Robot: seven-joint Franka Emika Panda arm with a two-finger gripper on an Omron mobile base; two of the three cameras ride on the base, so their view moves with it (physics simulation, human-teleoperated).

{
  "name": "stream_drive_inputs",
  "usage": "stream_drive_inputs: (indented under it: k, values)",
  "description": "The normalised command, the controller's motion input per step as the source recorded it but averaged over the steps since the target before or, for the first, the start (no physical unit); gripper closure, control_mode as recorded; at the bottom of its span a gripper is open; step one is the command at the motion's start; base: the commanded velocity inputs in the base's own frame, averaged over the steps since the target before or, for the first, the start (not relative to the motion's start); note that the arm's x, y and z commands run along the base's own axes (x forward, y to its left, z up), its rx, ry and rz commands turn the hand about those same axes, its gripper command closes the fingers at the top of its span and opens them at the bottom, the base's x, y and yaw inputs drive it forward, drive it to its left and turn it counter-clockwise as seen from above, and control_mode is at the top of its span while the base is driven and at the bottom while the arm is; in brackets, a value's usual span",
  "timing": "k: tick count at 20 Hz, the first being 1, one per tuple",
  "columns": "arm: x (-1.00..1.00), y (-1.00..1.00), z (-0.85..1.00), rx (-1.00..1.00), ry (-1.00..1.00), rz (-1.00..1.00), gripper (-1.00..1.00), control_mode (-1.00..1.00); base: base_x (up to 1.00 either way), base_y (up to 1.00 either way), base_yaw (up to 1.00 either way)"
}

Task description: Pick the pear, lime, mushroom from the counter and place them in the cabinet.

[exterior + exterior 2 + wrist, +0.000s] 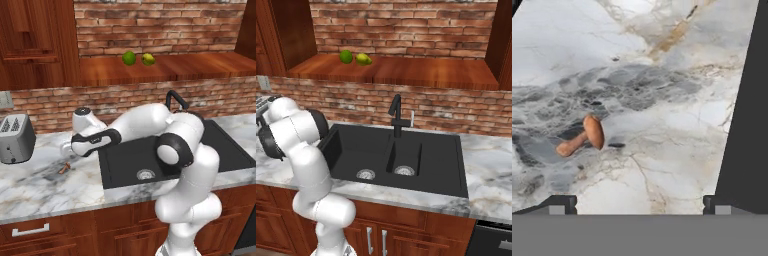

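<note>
The lime [129,58] and the pear [148,59] rest side by side on the cabinet's wooden floor [200,67], lime [346,56] to the left of pear [363,59]. The mushroom [63,169] lies on its side on the marble counter [40,185], just left of the sink. My gripper [639,204] hovers open above the counter, fingertips [562,202] far apart and nothing between them. In the hand view the mushroom [587,135] sits ahead of the fingers and left of their midline, brown cap up, tan stem pointing down-left.
A black double sink [135,160] with a black faucet [175,100] is set into the counter right of the mushroom; its dark edge [747,125] shows in the hand view. A silver toaster [15,139] stands at the far left. Drawers with silver handles [30,231] run below.
</note>
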Motion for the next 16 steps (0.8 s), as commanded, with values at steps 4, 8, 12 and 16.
stream_drive_inputs:
  k: [4,8,12,16]
  values:
    - [0.23,0.60,-0.22,0.00,0.00,0.14,-1.00,-1.00,0.00,0.00,0.00]
    - [0.09,0.43,-0.40,0.00,0.00,0.09,-1.00,-1.00,0.00,0.00,0.00]
    - [0.08,0.20,-0.59,0.00,0.00,0.05,-1.00,-1.00,0.00,0.00,0.00]
    - [0.22,0.13,-0.43,0.00,0.00,0.05,-1.00,-1.00,0.00,0.00,0.00]
